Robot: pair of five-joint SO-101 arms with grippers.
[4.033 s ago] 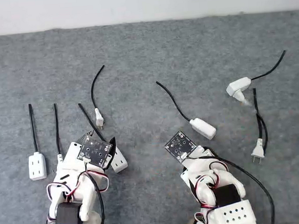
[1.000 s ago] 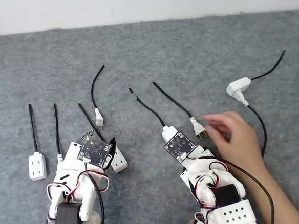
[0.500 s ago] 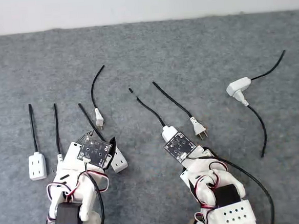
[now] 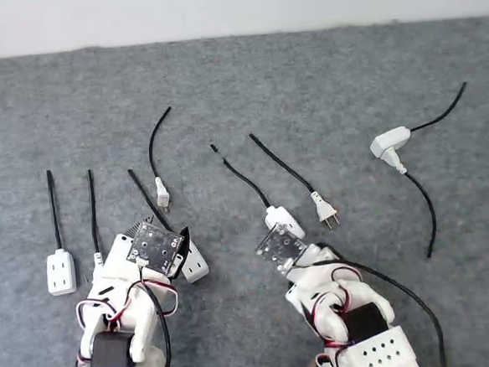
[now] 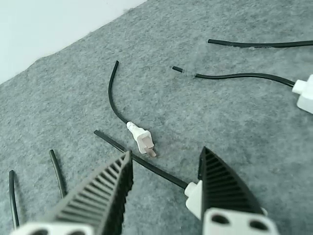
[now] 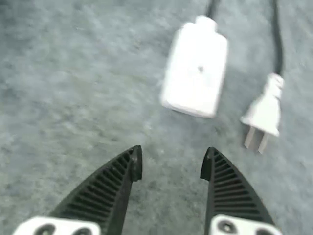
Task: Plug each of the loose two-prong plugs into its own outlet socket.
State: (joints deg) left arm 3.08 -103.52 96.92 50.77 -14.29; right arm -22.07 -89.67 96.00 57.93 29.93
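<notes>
- While the right gripper hangs low over the grey felt bench, its jaws stand wide, holding nothing.
- White rectangular plastic outlet socket lies just ahead of those jaws, not touching them.
- White two-prong plug on a black cord lies just beside it, prongs pointing back toward the jaws.
- Left gripper: jaws wide, empty.
- Small white curved-cord plug lies ahead, between them.
- Second white socket block is partly hidden behind one jaw.
</notes>
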